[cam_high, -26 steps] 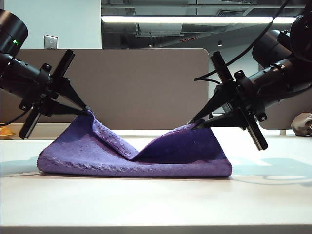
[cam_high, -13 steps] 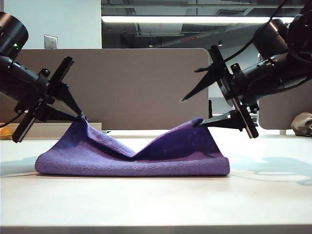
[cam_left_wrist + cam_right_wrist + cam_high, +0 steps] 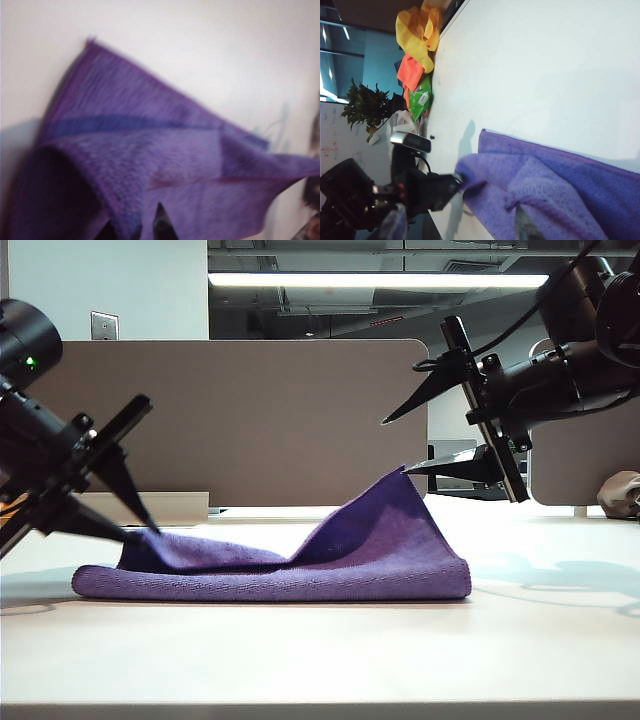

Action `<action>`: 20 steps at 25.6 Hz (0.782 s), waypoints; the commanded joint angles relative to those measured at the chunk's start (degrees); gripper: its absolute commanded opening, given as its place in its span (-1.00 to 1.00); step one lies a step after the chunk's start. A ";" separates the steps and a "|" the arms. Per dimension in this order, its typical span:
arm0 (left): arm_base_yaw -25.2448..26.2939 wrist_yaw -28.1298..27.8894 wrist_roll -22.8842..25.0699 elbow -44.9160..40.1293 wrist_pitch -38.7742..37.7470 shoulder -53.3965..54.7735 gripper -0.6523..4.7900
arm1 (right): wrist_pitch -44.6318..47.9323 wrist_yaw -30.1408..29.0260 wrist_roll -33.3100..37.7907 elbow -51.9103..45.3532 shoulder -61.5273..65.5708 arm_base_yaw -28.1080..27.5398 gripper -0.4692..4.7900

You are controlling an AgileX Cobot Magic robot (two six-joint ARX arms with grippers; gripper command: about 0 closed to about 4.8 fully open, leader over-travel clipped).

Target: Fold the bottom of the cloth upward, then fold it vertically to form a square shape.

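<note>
Soft, light, limp cloth point(image 3: 300, 565) wants corner pinches; left gripper point(image 3: 135, 528) slightly open at its left corner, right gripper point(image 3: 395, 448) wide open above its right corner, both empty.

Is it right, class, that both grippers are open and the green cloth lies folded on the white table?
One thing is wrong: the cloth is purple, as the exterior view shows. The rest stands: left gripper and right gripper are open, and it lies folded on the white table.
</note>
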 commanded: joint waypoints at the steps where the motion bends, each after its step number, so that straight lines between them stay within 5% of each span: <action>1: 0.02 -1.46 4.76 0.13 -2.08 -0.24 -0.50 | 0.87 0.07 0.11 0.26 -0.20 0.00 0.24; 9: 0.07 -3.08 -1.36 0.15 9.64 -0.24 -0.50 | -2.95 -1.25 0.09 0.24 -0.20 0.15 0.26; 20: 0.17 -9.05 -1.75 0.15 20.26 -0.24 -0.50 | -3.28 0.44 -1.36 0.26 -0.20 0.09 0.26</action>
